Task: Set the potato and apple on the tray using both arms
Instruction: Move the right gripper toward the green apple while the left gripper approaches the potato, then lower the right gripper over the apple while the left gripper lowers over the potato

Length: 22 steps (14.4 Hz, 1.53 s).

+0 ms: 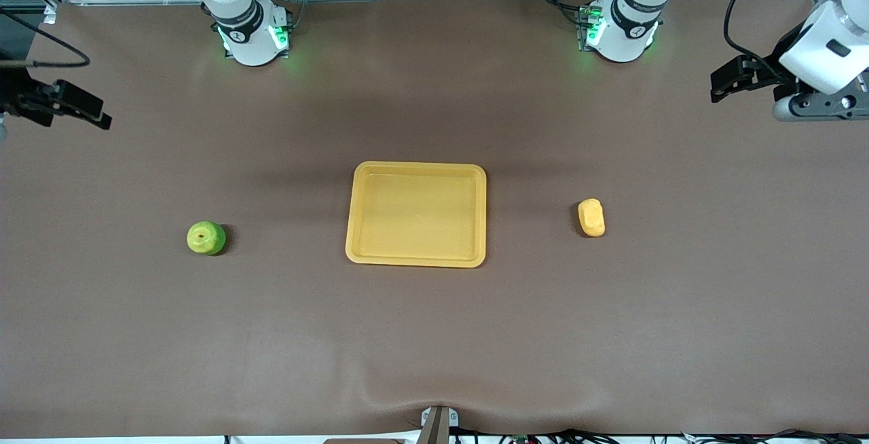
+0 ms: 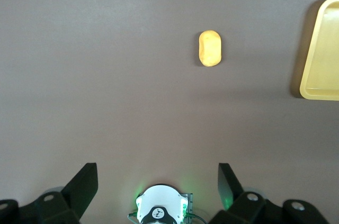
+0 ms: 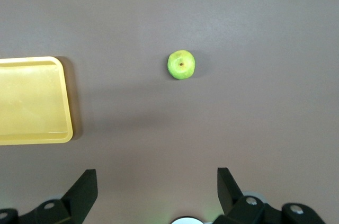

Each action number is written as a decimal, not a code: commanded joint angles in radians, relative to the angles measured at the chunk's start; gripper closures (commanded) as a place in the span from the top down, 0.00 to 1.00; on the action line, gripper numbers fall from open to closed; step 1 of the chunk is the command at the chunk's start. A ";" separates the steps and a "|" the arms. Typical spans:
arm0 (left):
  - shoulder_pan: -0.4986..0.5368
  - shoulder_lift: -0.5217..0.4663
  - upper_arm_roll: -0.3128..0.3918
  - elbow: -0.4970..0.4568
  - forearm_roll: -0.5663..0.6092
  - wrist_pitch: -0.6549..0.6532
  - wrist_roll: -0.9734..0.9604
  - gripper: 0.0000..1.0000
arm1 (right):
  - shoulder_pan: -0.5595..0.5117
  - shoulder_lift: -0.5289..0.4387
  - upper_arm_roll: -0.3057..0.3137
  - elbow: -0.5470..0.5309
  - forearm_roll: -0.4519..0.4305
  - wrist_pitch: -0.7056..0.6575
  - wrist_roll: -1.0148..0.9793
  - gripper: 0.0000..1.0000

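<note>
Tray between apple and potato, both pincers high, spread

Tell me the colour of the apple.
Yellow-green apple, with a brownish stem dimple; right wrist view shows it best.

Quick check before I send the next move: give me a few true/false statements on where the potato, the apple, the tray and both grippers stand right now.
1. The tray has nothing in it. True.
2. The apple lies in the tray. False: it sits on the table toward the right arm's end.
3. The left gripper holds the potato. False: it is open, up over bare table.
4. The right gripper is open. True.
5. The potato touches the tray. False: bare table separates them.
</note>
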 commanded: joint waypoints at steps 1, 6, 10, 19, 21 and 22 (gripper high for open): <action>-0.005 0.008 0.000 0.006 -0.016 -0.001 0.000 1.00 | 0.005 0.075 -0.004 0.014 0.000 0.026 0.008 1.00; -0.011 0.035 -0.002 0.005 -0.018 -0.001 0.000 1.00 | 0.011 0.154 -0.002 0.013 0.000 0.081 0.010 1.00; -0.009 0.047 -0.005 -0.012 -0.019 0.014 -0.002 1.00 | 0.048 0.238 -0.004 0.014 -0.023 0.124 0.005 1.00; -0.011 0.121 -0.031 -0.035 -0.039 0.134 -0.015 1.00 | 0.016 0.287 -0.007 -0.097 -0.047 0.314 -0.011 1.00; -0.011 0.139 -0.032 -0.044 -0.039 0.161 -0.016 1.00 | 0.008 0.304 -0.005 -0.128 -0.047 0.372 -0.034 1.00; -0.011 0.143 -0.032 -0.055 -0.039 0.180 -0.016 1.00 | 0.010 0.329 -0.005 -0.130 -0.046 0.389 -0.036 1.00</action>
